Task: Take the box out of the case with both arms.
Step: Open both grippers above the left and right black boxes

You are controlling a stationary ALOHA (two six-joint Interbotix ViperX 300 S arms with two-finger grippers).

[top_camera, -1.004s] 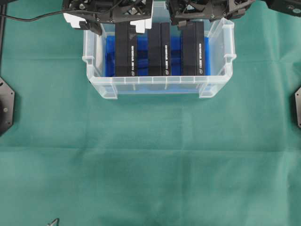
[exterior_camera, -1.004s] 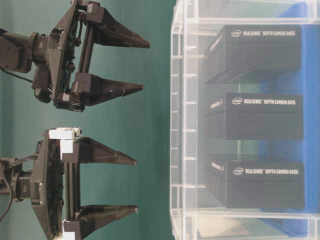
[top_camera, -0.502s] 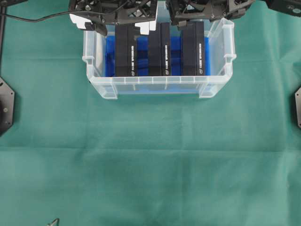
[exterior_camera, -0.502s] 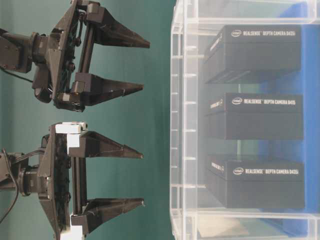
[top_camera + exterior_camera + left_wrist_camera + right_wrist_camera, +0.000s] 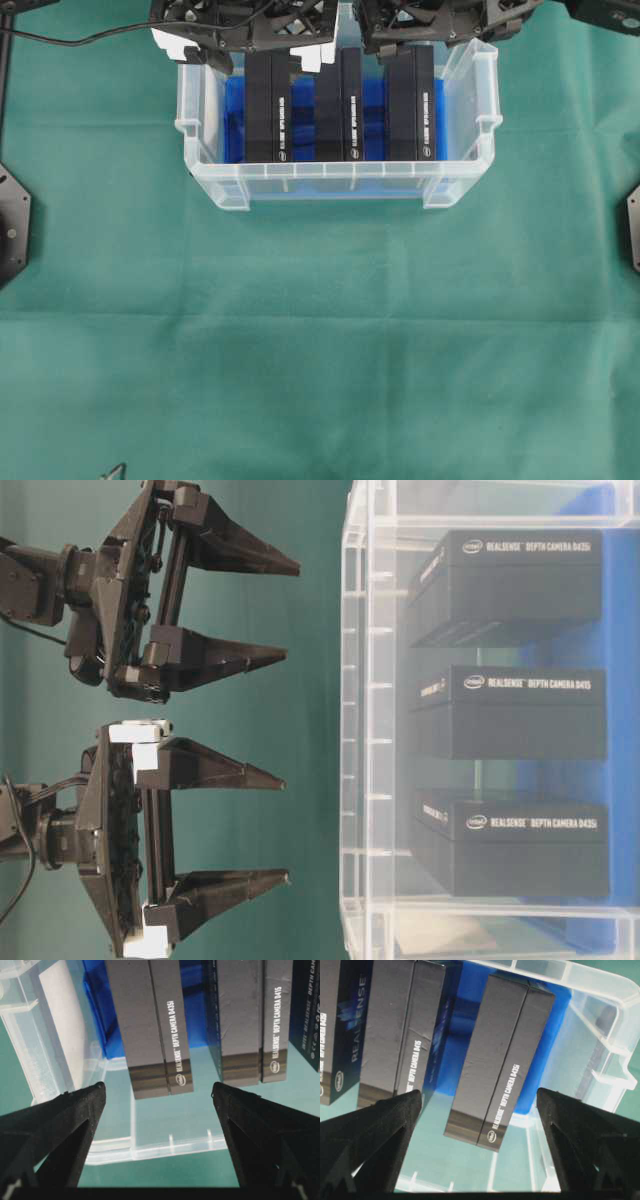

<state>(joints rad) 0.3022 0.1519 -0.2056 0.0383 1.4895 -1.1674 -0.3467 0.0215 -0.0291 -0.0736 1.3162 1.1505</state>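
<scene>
Both pincers, left [image 5: 235, 829] & right [image 5: 250, 610], spread wide above case [image 5: 340, 185], prob to straddle upright boxes [image 5: 268, 105].

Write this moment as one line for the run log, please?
stage: approach | left gripper: open, empty, outside case | right gripper: open, empty | boxes: three black, upright in case, untouched

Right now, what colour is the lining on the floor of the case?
Blue. The lining shows best in the overhead view, between the black boxes inside the clear case.
</scene>
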